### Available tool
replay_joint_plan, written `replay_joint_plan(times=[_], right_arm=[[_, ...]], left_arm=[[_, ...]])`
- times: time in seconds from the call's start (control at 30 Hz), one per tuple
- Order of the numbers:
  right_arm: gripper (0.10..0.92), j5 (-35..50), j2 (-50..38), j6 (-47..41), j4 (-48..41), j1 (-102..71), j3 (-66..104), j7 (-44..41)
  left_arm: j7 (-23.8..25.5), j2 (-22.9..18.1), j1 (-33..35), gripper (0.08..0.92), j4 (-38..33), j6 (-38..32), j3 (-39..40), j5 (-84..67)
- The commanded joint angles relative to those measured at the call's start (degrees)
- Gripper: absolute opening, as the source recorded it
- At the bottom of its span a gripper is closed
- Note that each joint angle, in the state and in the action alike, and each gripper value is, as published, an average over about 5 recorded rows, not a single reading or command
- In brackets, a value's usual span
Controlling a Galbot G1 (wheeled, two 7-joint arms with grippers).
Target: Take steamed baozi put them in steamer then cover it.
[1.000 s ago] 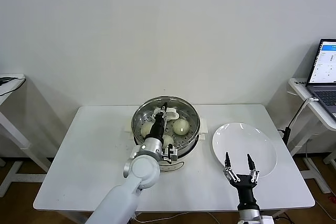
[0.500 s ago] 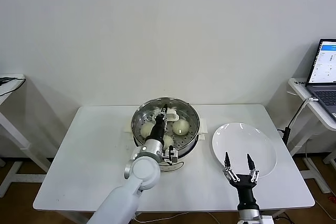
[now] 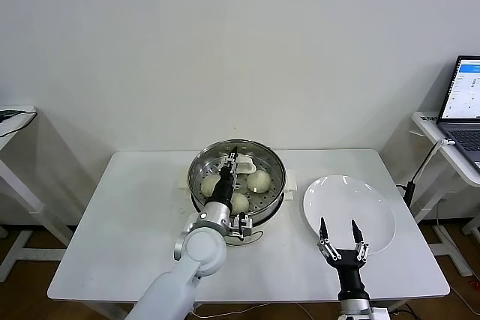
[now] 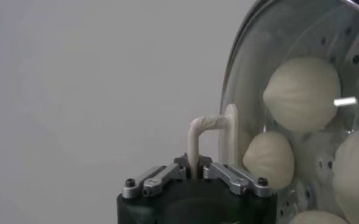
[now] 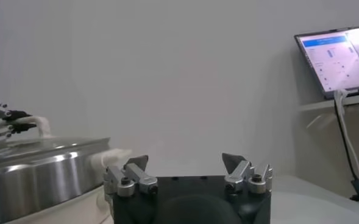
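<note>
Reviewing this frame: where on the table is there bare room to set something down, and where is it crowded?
Bare table lies left of the steamer, out to the left edge. The white plate is bare too, but the right gripper hovers at its near rim. The middle is crowded: the steamer, its cover, the left gripper at the handle, and the left arm.

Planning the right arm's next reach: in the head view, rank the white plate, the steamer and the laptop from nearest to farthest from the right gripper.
1. White plate, just beyond the right gripper.
2. Steamer, across the table on the robot's left.
3. Laptop, on the side stand at far right.
</note>
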Motion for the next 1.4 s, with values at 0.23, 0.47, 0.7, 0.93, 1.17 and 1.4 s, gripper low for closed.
replay_joint_plan(times=[0.23,0.47,0.7,0.93,1.17,1.4], right_arm=[[0.823,0.1,-0.4,0.2,-0.1,0.1,0.0,0.1],[0.823,0.2,-0.7,-0.6,1.3,-0.2,0.0,0.3],[0.823,0.4,-1.3,-6.8,6.8,-1.6,0.8,0.6],[0.823,0.2,-1.4,-11.2,11.6,-1.7,1.1,0.6],[0.823,-0.3,-1.6,-13.5,13.0,-0.9,1.3,1.1],[0.823,-0.6,-1.6,-14.1,13.8,-1.1,1.0,1.1]], left_arm=[[0.0,6.3,10.1,0.603,-15.1,-0.1,-0.9,-0.3],[-5.3,10.2,21.4,0.793,-28.0,-2.5,-9.3,-9.0],[-17.8,7.1,33.7,0.822,-33.5,-15.2,-26.7,-48.3],[-12.5,-0.4,36.4,0.823,-24.8,-24.6,-43.2,-72.9],[-10.0,-3.4,38.0,0.823,-21.0,-27.7,-45.7,-76.2],[-9.8,-5.0,38.0,0.823,-20.6,-27.4,-45.2,-76.4]])
